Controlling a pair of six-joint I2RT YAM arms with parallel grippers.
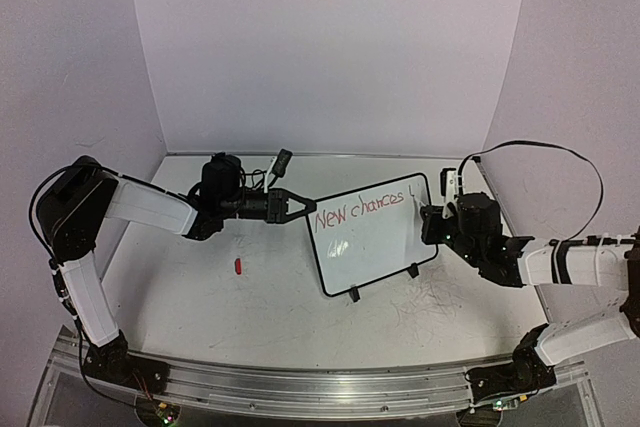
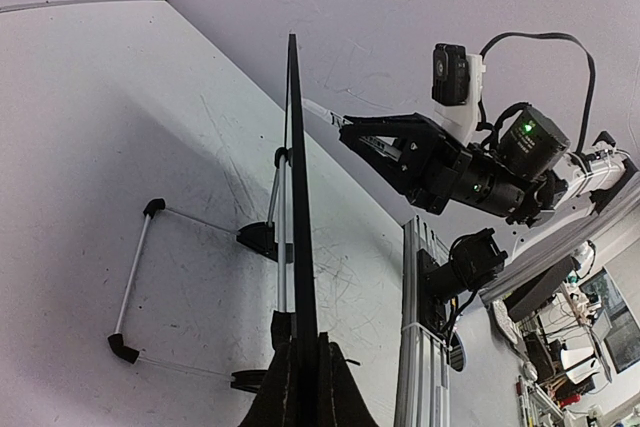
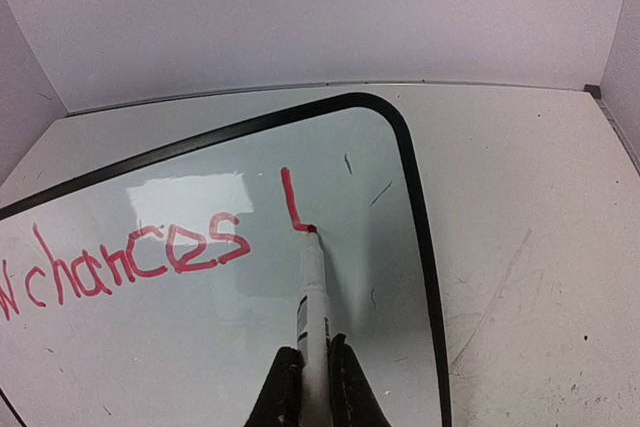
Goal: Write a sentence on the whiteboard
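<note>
Props the whiteboard (image 1: 372, 234) on the counter (image 1: 200, 297), right of the middle and between the two arms, with its two black feet (image 1: 353, 294) toward the near edge. Grips it at the left edge with the left jaws, closed tight on the thin black frame (image 2: 296, 197). Shows that frame edge-on in the left wrist view, a dark line rising straight up from between the fingers (image 2: 275, 402), with the wire stand (image 2: 135, 277) resting on the counter beside it.

Pinches a white marker (image 3: 313, 292) in the right jaws, closed snugly around the barrel and pointing away from the wrist camera. Presses the red tip (image 3: 311, 230) against the board face, right at the foot of a red stroke shaped like an L.

Reads "New chances" in red handwriting (image 1: 362, 209) across the upper part of the board, slanting up toward the right. Places the L stroke just after it, near the top right rounded corner.

Finds a small red piece (image 1: 238, 267) lying alone on the counter, left of the board, well apart from it and just nearer than the left arm; cannot tell what it is. Notes grey scribble marks (image 1: 430, 302) on the counter surface near the right arm.
</note>
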